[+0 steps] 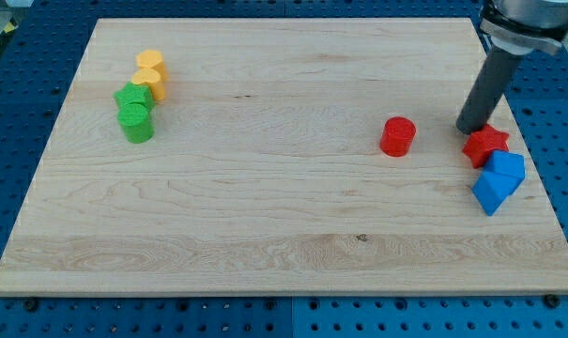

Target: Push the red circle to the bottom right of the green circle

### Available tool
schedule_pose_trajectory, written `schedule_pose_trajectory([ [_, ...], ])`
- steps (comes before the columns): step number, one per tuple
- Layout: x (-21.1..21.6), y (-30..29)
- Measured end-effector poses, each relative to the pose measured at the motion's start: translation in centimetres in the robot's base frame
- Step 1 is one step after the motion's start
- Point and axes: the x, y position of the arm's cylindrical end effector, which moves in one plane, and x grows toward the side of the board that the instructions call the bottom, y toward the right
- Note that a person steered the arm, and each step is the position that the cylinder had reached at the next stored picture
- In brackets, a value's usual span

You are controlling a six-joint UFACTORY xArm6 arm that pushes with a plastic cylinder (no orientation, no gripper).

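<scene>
Tip (470,129) of my rod, without fingers, stands right of red plastic circle (397,136), ready to push it left toward green plastic circle (136,123).

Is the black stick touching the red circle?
Apart. The camera view shows bare wood between my tip and the red circle; my tip stands to the circle's right, just above the red star.

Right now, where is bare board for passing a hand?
Free: the wide middle between the green circle and the red circle, plus the whole bottom strip. Crowded: my tip beside the red star and blue blocks.
</scene>
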Motion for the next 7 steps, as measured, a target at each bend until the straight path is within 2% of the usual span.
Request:
schedule_pose_trajectory([
  [1, 2.6, -5.7],
  [2, 3.1, -13.9],
  [3, 3.1, -13.9],
  [4, 2.9, -8.6],
  [5, 0.2, -5.6],
  [6, -2.0, -8.9],
  [7, -1.1, -16.3],
])
